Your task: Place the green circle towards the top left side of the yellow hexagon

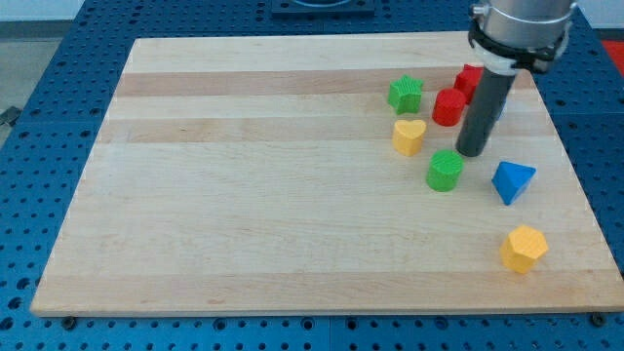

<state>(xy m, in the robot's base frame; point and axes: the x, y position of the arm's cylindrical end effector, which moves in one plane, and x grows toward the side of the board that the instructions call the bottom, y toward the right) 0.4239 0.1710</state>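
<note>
The green circle lies on the wooden board's right half. The yellow hexagon lies near the board's bottom right corner, well below and to the right of the circle. My tip rests on the board just to the upper right of the green circle, close to it or touching it. The dark rod rises from there toward the view's top right.
A blue triangular block lies right of the green circle. A yellow heart, a green star, a red cylinder and a red block cluster above it. The board's right edge is close by.
</note>
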